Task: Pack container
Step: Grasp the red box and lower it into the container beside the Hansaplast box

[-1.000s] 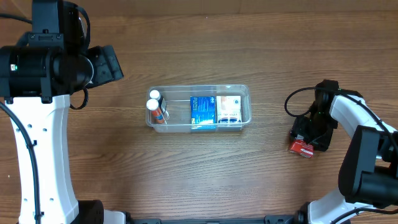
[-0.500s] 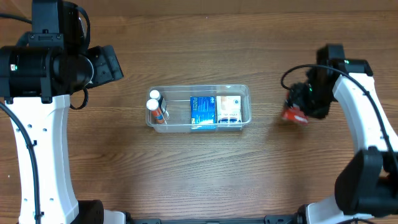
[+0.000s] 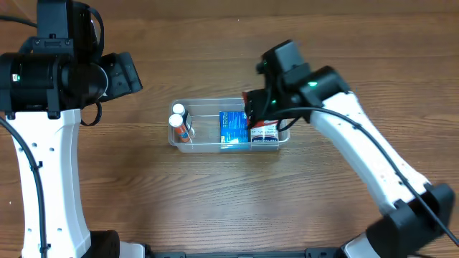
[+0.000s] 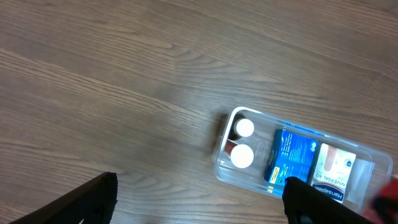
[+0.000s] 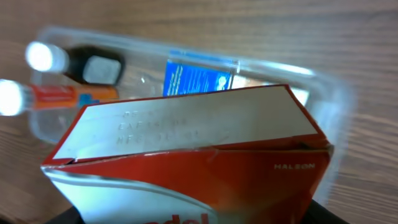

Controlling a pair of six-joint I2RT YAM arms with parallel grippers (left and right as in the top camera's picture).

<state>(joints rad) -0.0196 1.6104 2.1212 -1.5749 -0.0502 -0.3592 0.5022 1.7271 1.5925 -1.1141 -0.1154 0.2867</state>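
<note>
The clear plastic container [image 3: 193,145] sits mid-table. It holds two white-capped bottles [image 3: 177,116] at its left end, a blue box [image 3: 233,127] and a white box [image 3: 267,134]. My right gripper [image 3: 257,107] is shut on a red and white box [image 5: 186,162] and holds it over the container's right half. In the right wrist view the red box fills the foreground above the container [image 5: 323,87]. My left gripper is raised at the far left; its open fingers [image 4: 93,199] frame the container [image 4: 224,165] from above.
The left arm's black and white body [image 3: 50,79] stands over the table's left side. The right arm [image 3: 358,158] reaches diagonally from the lower right corner to the container. Bare wood surrounds the container.
My right gripper has carried the red box from the table's right side leftward to above the container's right half. The left arm has not moved.
</note>
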